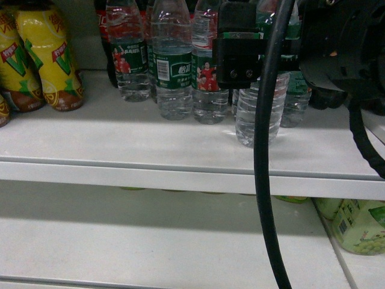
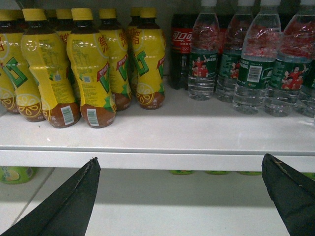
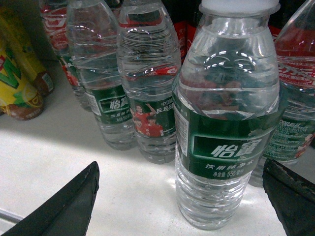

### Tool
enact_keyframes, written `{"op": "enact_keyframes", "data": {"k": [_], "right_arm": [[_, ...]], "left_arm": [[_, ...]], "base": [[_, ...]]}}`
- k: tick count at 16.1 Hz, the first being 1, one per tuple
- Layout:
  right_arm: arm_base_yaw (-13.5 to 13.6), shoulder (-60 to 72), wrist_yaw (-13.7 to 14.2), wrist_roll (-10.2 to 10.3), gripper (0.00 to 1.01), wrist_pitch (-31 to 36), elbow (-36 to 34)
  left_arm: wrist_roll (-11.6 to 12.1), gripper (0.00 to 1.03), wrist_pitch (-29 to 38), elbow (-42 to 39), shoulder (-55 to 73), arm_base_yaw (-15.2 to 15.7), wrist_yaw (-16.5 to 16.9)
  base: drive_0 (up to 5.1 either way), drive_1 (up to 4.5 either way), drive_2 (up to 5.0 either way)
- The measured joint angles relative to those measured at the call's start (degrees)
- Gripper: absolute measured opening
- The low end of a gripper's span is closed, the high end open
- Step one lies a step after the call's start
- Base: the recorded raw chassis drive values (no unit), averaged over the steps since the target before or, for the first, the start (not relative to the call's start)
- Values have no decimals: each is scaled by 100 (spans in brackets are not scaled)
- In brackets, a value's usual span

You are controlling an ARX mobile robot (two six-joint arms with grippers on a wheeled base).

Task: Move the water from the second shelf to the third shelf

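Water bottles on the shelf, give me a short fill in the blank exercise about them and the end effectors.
1. The nearest water bottle has a ____ cap.
2. The right end effector fingers stand ____, one on each side of that bottle.
3. The left end effector holds ____.
4. The drinks left of the water wear ____ wrappers.

Missing words: white; open; nothing; yellow

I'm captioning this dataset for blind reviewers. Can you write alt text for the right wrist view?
A clear water bottle with a white cap and dark green label stands upright on a white shelf, between the open right gripper fingers at the bottom corners. More green-labelled water bottles stand behind it, with yellow drink bottles at the far left.
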Motion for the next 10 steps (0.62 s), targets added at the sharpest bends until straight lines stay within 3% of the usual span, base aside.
{"op": "enact_keyframes", "data": {"k": [5,10], "right_arm": [[-125,581,339,15,98,33,614],[-269,988,468,-90,98,-79,1016]], "left_arm": [[0,98,0,0,0,0,0],[0,98,0,0,0,0,0]], "base": [[0,0,0],[0,0,0]]}}
